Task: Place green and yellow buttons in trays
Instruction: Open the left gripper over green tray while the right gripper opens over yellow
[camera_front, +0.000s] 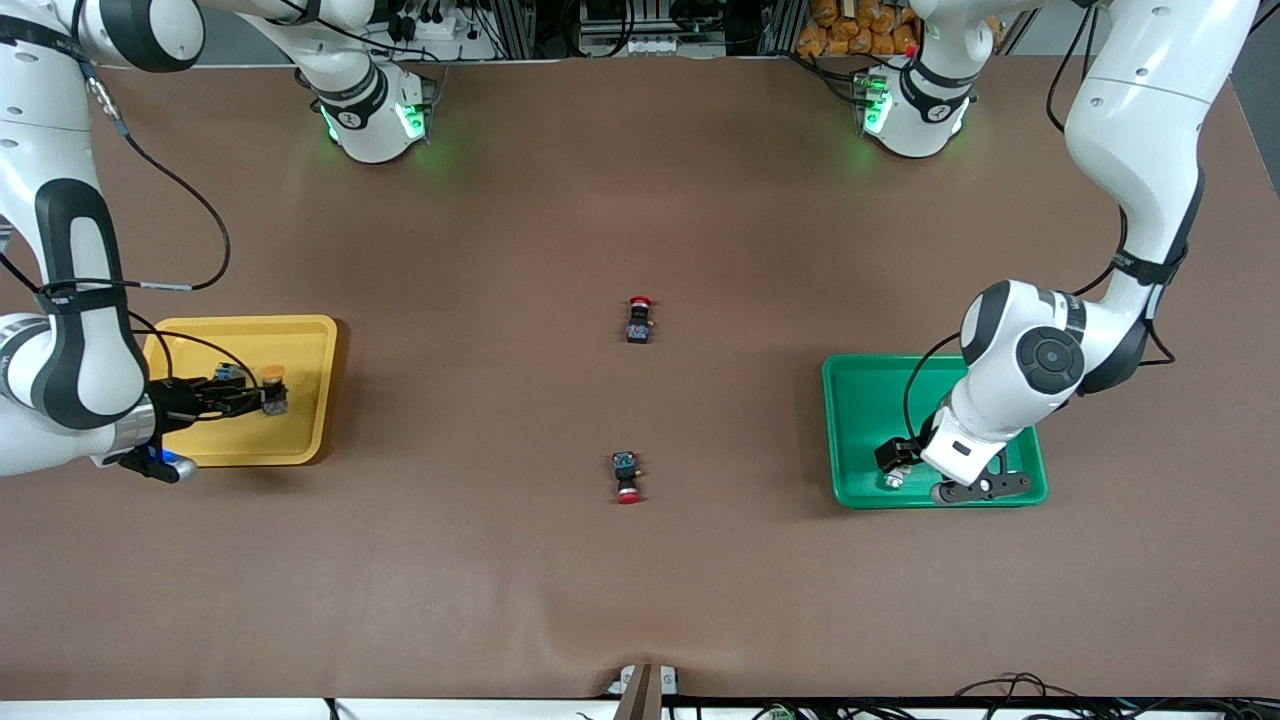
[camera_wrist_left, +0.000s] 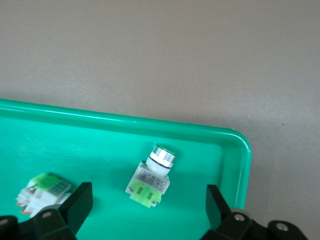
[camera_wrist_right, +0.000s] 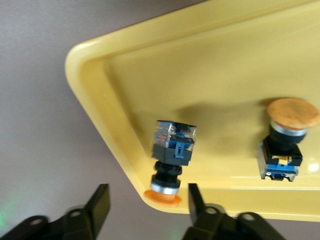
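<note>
The right gripper (camera_wrist_right: 145, 210) hangs low over the yellow tray (camera_front: 300, 340), its fingers spread and holding nothing. Between those fingers, in the right wrist view, one yellow button (camera_wrist_right: 172, 155) is dropping toward the tray floor, just let go, with its orange cap overlapping the rim. A second yellow button (camera_wrist_right: 286, 137) lies in the same tray, well apart from the first.

The left gripper (camera_wrist_left: 147, 205) hangs low over the green tray (camera_front: 860, 400), fingers likewise spread and empty. One green button (camera_wrist_left: 152, 175) lies on the tray floor between them, near a corner of the rim. The other green button (camera_wrist_left: 42, 192) lies in the same tray, just beside one fingertip.

Out toward the table's middle from the yellow tray, two red buttons lie on the bare brown table (camera_front: 640, 180): one (camera_front: 639, 319) farther from the front camera, one (camera_front: 627, 476) nearer.
</note>
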